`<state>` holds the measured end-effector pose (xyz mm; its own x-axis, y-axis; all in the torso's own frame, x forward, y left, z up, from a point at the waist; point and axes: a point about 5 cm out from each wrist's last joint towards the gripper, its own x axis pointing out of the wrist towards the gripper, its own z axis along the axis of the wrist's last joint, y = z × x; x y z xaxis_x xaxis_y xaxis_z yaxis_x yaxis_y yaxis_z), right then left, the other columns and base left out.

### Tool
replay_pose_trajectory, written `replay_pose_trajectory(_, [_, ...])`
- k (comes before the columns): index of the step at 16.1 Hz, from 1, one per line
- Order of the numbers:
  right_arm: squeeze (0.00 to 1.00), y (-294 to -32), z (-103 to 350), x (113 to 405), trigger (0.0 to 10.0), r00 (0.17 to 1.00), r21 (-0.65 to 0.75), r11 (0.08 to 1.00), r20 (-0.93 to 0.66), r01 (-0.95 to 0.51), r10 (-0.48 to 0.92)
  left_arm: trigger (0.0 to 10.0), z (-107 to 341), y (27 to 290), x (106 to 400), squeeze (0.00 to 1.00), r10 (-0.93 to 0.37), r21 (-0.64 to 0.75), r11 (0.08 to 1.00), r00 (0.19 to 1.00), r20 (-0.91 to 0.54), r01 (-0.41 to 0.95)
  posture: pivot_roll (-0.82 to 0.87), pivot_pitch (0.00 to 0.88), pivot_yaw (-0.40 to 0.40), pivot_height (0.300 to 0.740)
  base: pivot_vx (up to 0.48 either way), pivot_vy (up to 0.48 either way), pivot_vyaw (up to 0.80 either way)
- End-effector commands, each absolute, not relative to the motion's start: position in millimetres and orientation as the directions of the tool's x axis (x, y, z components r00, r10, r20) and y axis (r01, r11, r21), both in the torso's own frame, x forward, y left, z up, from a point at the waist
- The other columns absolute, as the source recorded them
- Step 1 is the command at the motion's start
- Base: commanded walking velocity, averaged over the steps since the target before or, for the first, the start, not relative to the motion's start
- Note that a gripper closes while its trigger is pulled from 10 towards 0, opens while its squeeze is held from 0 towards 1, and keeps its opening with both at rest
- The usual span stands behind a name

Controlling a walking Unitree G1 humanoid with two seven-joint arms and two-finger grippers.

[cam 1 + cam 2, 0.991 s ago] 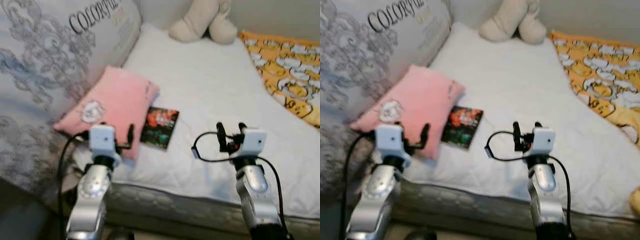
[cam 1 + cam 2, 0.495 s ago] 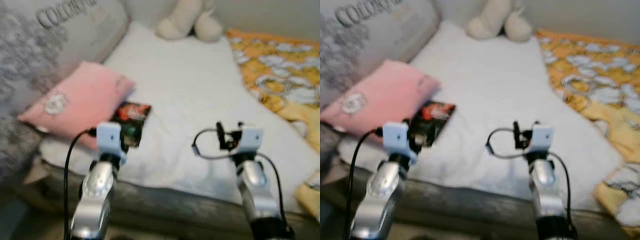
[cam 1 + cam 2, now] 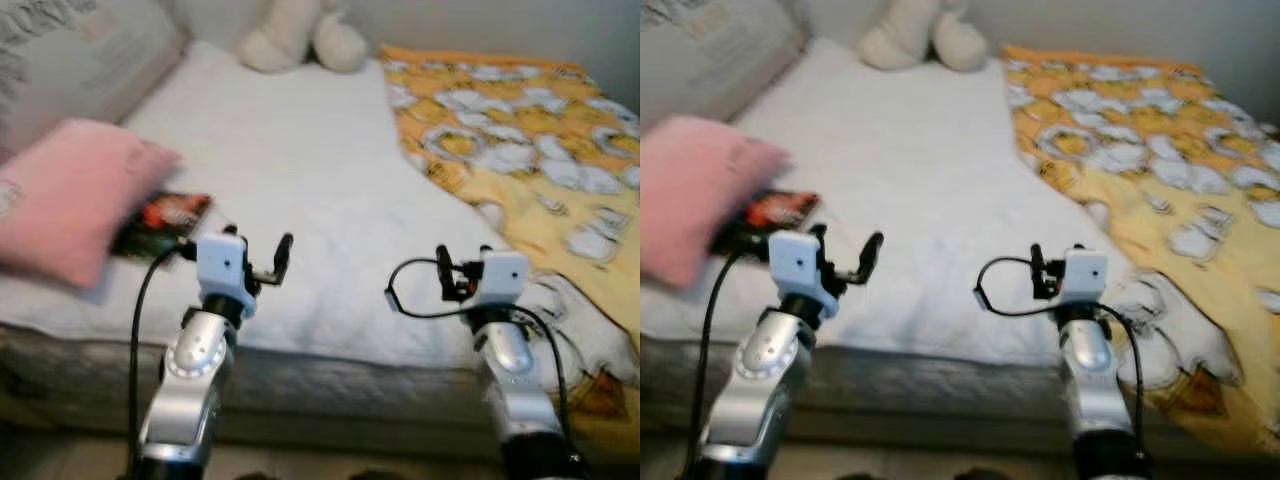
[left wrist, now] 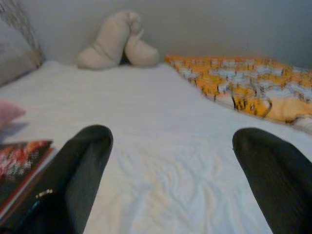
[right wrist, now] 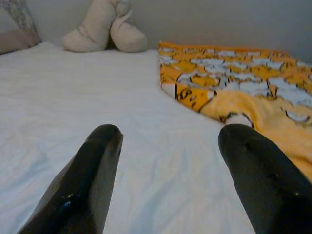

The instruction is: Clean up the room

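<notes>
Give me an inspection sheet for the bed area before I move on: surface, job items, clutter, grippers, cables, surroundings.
Surface: white bed sheet, lightly creased, mattress edge facing the robot.
Job's things: orange patterned blanket spread over the robot's right part of the bed, hanging over the front edge; dark book lying flat beside the pink pillow, one end under it.
Clutter: cream plush toy at the far end by the wall.
Grippers: left gripper open, held over the sheet near the book; right gripper open, over the sheet near the blanket's edge. Both hold nothing.
Cables: black cable looping off the right wrist; another runs down the left arm.
Surroundings: large grey printed cushion at far left; plain wall behind.
</notes>
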<state>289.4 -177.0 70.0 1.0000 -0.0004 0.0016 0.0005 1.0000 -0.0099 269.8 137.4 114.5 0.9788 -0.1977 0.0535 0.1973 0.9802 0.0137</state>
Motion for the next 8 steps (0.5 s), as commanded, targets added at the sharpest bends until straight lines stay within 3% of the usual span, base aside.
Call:
replay_pose_trajectory(1, [0.00,-172.5,78.5,294.1,10.0,0.999,-0.026,0.999,0.037,-0.021,0.022,10.0,116.4,138.9,271.0,0.00,-0.197,0.009,0.980,0.979,0.060,0.197,0.00,0.000,0.021,0.715,0.000,-0.454,0.00])
replay_pose_trajectory(5, [0.00,-176.1,74.3,296.0,10.0,1.000,-0.019,1.000,0.006,0.004,-0.004,10.0,116.1,139.1,272.4,0.00,-0.204,0.007,0.979,0.977,0.057,0.204,0.00,0.000,0.024,0.715,0.000,-0.445,0.00])
replay_pose_trajectory(7, [0.00,-178.7,73.9,299.8,10.0,1.000,-0.015,1.000,-0.011,0.023,-0.024,10.0,115.4,140.6,276.7,0.00,-0.208,0.015,0.978,0.977,0.046,0.207,0.00,0.000,0.022,0.715,0.298,-0.366,0.00])
replay_pose_trajectory(8, [0.00,-179.3,73.6,300.1,10.0,1.000,-0.019,1.000,-0.014,0.023,-0.023,10.0,113.8,140.8,278.3,0.00,-0.210,0.009,0.978,0.977,0.029,0.210,0.00,0.000,0.021,0.715,0.480,0.000,0.00])
